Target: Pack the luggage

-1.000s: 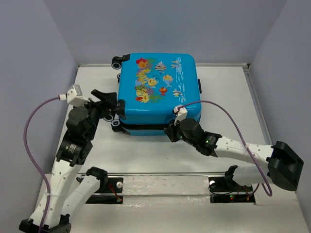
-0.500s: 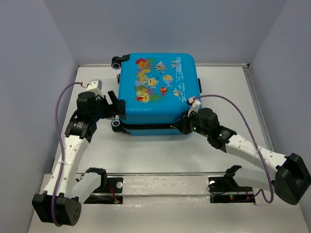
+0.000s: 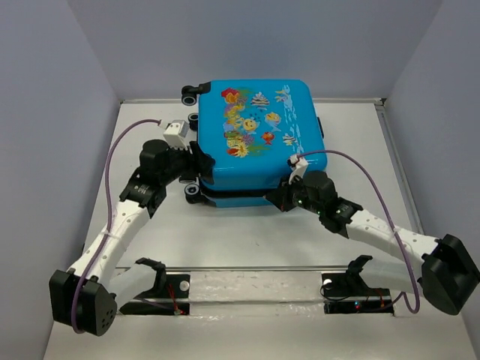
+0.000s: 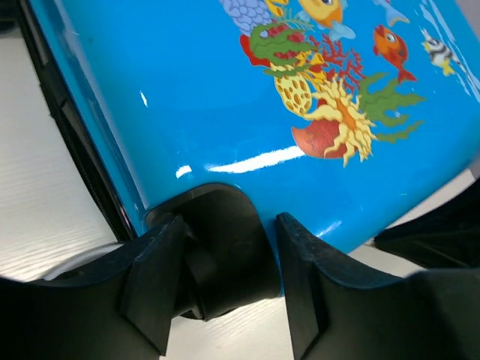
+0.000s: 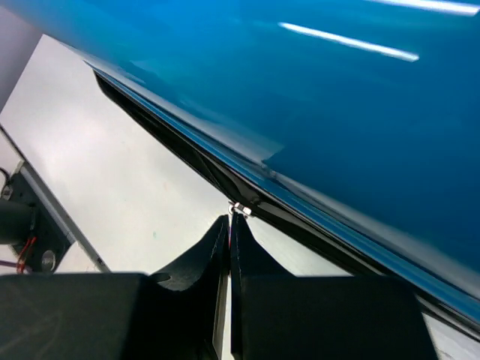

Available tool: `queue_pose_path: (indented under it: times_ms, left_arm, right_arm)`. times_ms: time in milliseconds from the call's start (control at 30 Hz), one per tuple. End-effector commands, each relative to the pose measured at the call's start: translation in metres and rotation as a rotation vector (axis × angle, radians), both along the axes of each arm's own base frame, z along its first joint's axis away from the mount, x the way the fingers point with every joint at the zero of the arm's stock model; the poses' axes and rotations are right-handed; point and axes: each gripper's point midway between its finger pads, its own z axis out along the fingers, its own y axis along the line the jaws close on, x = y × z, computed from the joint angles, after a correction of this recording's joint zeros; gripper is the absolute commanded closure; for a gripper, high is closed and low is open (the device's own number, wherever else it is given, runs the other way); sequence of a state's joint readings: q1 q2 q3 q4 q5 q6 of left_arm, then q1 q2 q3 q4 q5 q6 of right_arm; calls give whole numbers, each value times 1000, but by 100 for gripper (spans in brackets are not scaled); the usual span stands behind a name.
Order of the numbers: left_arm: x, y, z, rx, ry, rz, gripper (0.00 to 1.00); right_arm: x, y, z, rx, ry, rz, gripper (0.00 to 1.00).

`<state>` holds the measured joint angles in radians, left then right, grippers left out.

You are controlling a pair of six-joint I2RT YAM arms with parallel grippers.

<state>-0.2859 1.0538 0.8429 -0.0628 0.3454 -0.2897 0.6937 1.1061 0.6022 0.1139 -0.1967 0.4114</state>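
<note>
The luggage (image 3: 262, 142), a bright blue hard-shell case with a fish print, lies flat and closed on the table, print side up. My left gripper (image 3: 197, 166) is at its near-left corner. In the left wrist view the left gripper (image 4: 231, 221) has a finger on each side of the black wheel housing (image 4: 221, 262), not yet gripping it. My right gripper (image 3: 280, 201) is at the case's near edge. In the right wrist view the right gripper (image 5: 229, 219) is shut on the small metal zipper pull (image 5: 241, 210) on the dark zip seam (image 5: 187, 142).
The white table (image 3: 225, 240) is boxed in by grey walls on the left, back and right. A metal rail (image 3: 255, 281) with the arm bases runs along the near edge. Purple cables loop off both wrists. A black wheel (image 3: 193, 191) sticks out below the left gripper.
The luggage has slid right and turned slightly. My left arm has reached in and its jaws have narrowed round the wheel housing. My right gripper moved right along the near edge, still shut.
</note>
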Motion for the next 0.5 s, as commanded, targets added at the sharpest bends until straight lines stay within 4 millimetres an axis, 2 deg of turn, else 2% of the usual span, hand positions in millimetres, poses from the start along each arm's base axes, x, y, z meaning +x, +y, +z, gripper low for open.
queue_pose_path:
  times_ms: [0,33,100,133,200,233,267,300,333,367,433,467]
  left_arm:
    - [-68,-77,-71,-91,283,-336,45]
    - [-64,-84,-67,-118,276,-344,49]
    - [-67,-96,-60,-136,256,-374,51]
    - [-74,-114,-53,-147,259,-418,51]
    - [-78,-134,-45,-160,245,-459,53]
    - [-83,-149,-28,-196,226,-499,53]
    - [-86,-155,-20,-216,221,-525,54]
    - [-87,-155,-7,-243,200,-534,55]
    - [-85,-156,9,-257,167,-536,60]
    - [-86,-154,14,-254,167,-532,67]
    - [-89,-145,37,-247,109,-513,63]
    - [-90,-135,39,-221,97,-487,62]
  right_arm:
    - [-36,52,0,78,22,135,93]
    - [-44,64,1,85,19,164,93]
    - [-41,74,-2,94,29,155,93]
    - [-43,82,-1,104,35,167,93]
    - [-37,107,9,124,21,188,93]
    - [-44,121,14,124,6,219,93]
    - [-39,141,24,126,-17,232,93]
    - [-37,148,22,100,-21,228,93]
    - [-37,156,22,101,-29,235,93]
    - [-36,165,30,147,-35,247,93]
    - [-36,177,33,178,-33,278,93]
    - [-43,183,39,208,-44,315,93]
